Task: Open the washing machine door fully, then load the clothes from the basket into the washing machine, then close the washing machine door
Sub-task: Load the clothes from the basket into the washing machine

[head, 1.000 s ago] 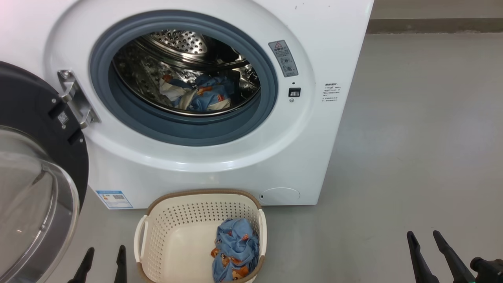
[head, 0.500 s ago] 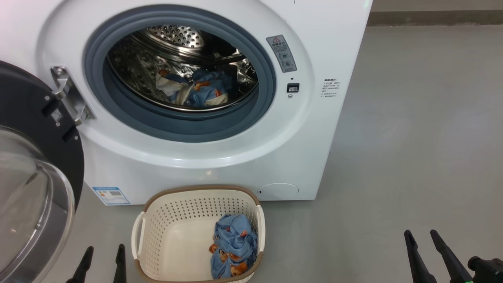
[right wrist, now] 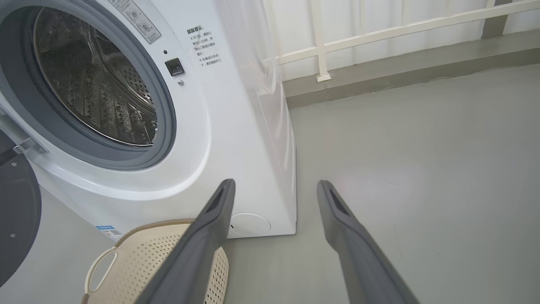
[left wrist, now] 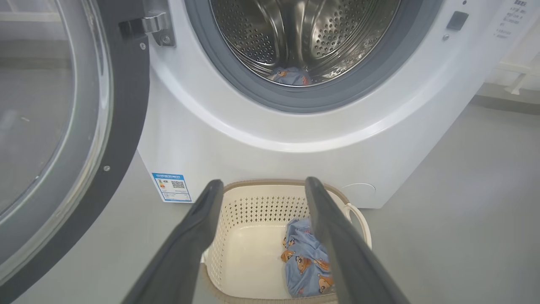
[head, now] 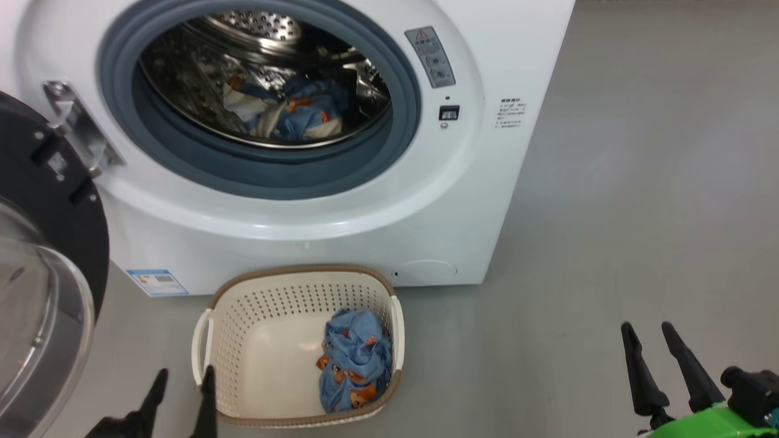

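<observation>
Blue cartoon-print clothes [head: 353, 365] lie lower-centre in cream perforated basket [head: 298, 269], within reach; left gripper [head: 186, 371] and right gripper [head: 645, 328] splayed, empty.

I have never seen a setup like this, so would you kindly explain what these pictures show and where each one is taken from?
This is a wheeled robot with two arms, doing laundry. One picture comes from a camera on its head, looking down: the left gripper and the right gripper are the pairs of dark fingers at the bottom corners. Both are open and hold nothing. The other two pictures come from cameras on each wrist, looking along that arm's own fingers. Ahead stands the white washing machine, its black glass-centred door swung open to the robot's left. On the grey floor before it sits a cream basket with a bundle of blue printed clothes in it; more clothes lie in the steel drum.
</observation>
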### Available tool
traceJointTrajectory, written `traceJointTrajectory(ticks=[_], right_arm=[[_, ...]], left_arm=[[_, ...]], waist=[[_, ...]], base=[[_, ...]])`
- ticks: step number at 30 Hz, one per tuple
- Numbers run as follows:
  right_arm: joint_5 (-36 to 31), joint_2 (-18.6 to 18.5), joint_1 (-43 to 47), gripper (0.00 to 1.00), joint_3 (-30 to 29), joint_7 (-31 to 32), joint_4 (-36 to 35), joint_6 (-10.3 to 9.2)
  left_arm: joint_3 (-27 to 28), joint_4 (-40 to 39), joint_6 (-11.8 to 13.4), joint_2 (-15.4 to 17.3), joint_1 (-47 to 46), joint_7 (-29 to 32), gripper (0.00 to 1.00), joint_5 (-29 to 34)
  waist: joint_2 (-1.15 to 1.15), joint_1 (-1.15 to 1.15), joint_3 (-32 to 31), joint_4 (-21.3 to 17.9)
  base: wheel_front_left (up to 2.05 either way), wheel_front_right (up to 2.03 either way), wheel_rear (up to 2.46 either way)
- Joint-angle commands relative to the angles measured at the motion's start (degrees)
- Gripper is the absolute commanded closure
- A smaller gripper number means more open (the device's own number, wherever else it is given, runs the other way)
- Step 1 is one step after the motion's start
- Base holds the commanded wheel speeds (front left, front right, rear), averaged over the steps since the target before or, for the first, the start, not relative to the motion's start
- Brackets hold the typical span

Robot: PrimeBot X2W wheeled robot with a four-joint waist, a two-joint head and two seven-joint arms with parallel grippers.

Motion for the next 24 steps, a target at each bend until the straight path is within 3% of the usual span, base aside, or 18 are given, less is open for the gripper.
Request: traceJointTrajectory(ticks=[1, 15, 24], right_arm=[[-0.4, -0.5, -1.9, 0.00, 0.8, -0.3, -1.4, 0.09], [-0.7, 1.8, -8.1, 0.00, 1.2, -0.3, -2.6, 0.09], [-0.5, 2.3, -13.8, 0.00, 2.1, -0.3, -3.6, 0.09]], left_arm=[[1.1, -0.4, 0.0, 0.4, -2.5, -0.4, 0.00, -0.1], [-9.0, 12.8, -0.1, 0.4, -14.8, -0.4, 0.00, -1.5], [-16.8, 27.0, -0.1, 0.9, -28.3, -0.4, 0.00, -2.7]], waist=[[0.00, 0.00, 1.4, -0.5], [0.00, 0.00, 12.2, -3.3], [0.00, 0.00, 22.3, -5.4]], base=[[0.00, 0.00, 0.00], [0.00, 0.00, 0.00], [0.00, 0.00, 0.00]])
